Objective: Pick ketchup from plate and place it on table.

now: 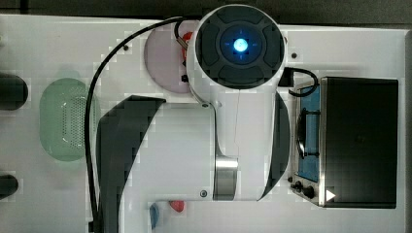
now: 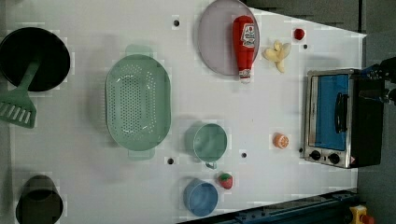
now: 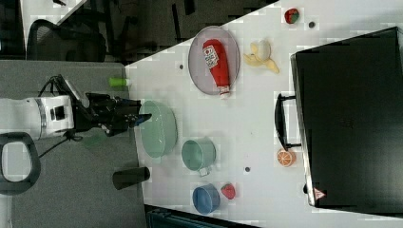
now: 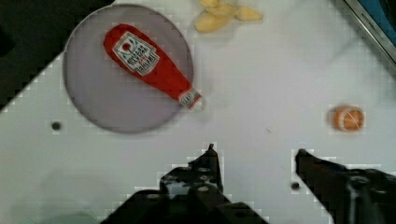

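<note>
The ketchup point(image 4: 149, 60) is a red bottle with a white label. It lies on its side on the pale lilac plate point(image 4: 102, 102), and its white cap pokes over the rim onto the white table point(image 4: 261, 93). My gripper point(image 4: 256, 155) is open with nothing between its dark fingers, and it hovers high over bare table, apart from the bottle. In the right view the gripper point(image 3: 141, 117) reaches in from the right view's left, far from the ketchup point(image 3: 216, 59) and plate point(image 3: 197, 61). In the top view my arm point(image 1: 238, 48) covers most of the ketchup point(image 1: 183, 41) and part of the plate point(image 1: 160, 53).
Yellow banana pieces point(image 2: 278, 53) and a small red ball point(image 2: 299, 33) lie beside the plate. A toaster oven point(image 2: 334, 116), an orange slice point(image 2: 280, 140), a green basket point(image 2: 137, 105), a green cup point(image 2: 210, 142), a blue cup point(image 2: 201, 198) and a strawberry point(image 2: 226, 180) stand around.
</note>
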